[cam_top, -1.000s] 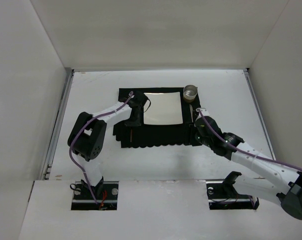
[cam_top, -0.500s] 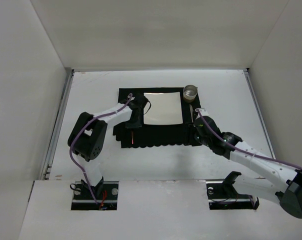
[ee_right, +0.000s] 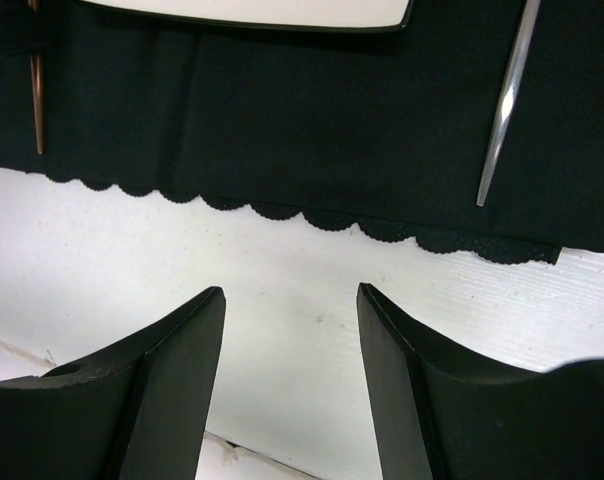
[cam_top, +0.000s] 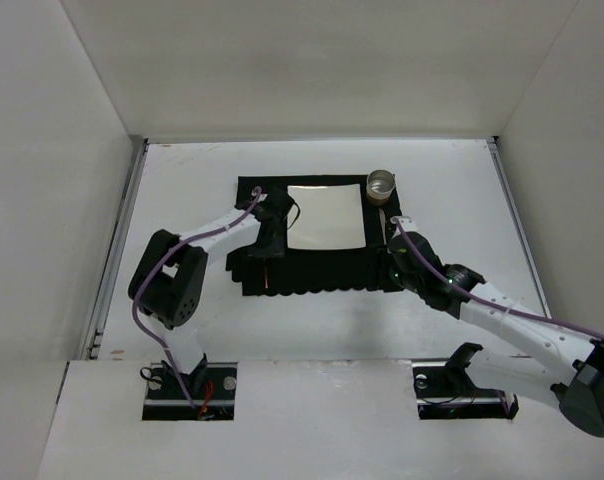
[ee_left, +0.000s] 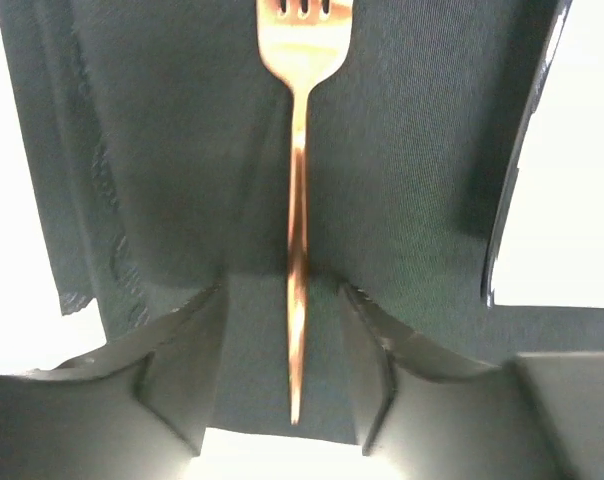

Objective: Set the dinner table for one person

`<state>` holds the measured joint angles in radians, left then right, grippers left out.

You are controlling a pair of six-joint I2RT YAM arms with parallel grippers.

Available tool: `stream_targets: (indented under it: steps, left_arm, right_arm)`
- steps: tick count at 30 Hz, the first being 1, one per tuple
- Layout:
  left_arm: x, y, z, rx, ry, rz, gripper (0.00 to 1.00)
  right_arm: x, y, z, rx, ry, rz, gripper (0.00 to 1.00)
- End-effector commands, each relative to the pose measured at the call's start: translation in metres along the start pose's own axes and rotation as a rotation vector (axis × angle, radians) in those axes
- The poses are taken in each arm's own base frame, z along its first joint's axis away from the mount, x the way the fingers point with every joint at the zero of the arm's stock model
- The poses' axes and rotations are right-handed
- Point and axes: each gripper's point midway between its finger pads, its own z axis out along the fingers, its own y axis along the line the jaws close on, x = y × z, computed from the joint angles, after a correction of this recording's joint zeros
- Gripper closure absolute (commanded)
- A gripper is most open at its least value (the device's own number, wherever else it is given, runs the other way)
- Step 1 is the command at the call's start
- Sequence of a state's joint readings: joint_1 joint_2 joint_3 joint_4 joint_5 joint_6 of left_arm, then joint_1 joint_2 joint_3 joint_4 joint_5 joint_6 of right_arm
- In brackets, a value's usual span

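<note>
Left gripper (ee_left: 282,290) wide astride one fork (ee_left: 300,150), tines in left wrist view only, right gripper (ee_right: 290,290) wide over dinner table (ee_right: 132,230), one cup (cam_top: 381,184) in top view only

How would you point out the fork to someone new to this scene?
On the white dinner table lies a black scalloped mat with a square plate. The fork lies on the mat left of the plate, copper-coloured, unlike the silver utensil on the right.
</note>
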<state>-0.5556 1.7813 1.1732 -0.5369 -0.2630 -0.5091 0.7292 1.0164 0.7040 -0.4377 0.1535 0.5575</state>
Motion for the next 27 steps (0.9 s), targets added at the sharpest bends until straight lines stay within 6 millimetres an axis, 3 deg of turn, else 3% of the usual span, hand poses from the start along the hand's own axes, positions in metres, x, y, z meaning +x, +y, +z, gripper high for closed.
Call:
stream_targets:
  steps: [1,7,9,12,17,18,19,27]
  left_arm:
    - [-0.01,0.004,-0.04,0.048,-0.059,-0.026,0.5]
    - [-0.034,0.019,-0.103,0.118,-0.189,-0.106,0.29]
    - [-0.039,0.027,-0.119,0.138,-0.229,-0.145,0.0]
    - [-0.041,0.048,-0.14,0.149,-0.278,-0.226,0.0]
    - [-0.034,0.087,-0.154,0.128,-0.315,-0.351,0.0]
    - [-0.029,0.095,-0.153,0.12,-0.308,-0.385,0.0]
    - [-0.013,0.113,-0.146,0.098,-0.293,-0.449,0.0]
    - [0.028,0.155,-0.124,0.045,-0.26,-0.659,0.0]
  right_arm:
    - [-0.019,0.003,-0.006,-0.01,-0.062,0.019,0.38]
    - [-0.036,0.007,-0.013,-0.018,-0.095,0.044,0.37]
    - [-0.043,0.009,-0.016,-0.018,-0.109,0.051,0.37]
    - [-0.059,0.008,-0.025,-0.018,-0.149,0.074,0.36]
    - [-0.088,-0.005,-0.041,0.004,-0.235,0.129,0.36]
    - [-0.094,-0.011,-0.044,0.017,-0.255,0.144,0.36]
    - [-0.106,-0.031,-0.051,0.065,-0.308,0.2,0.36]
    - [-0.106,-0.097,-0.066,0.2,-0.417,0.454,0.37]
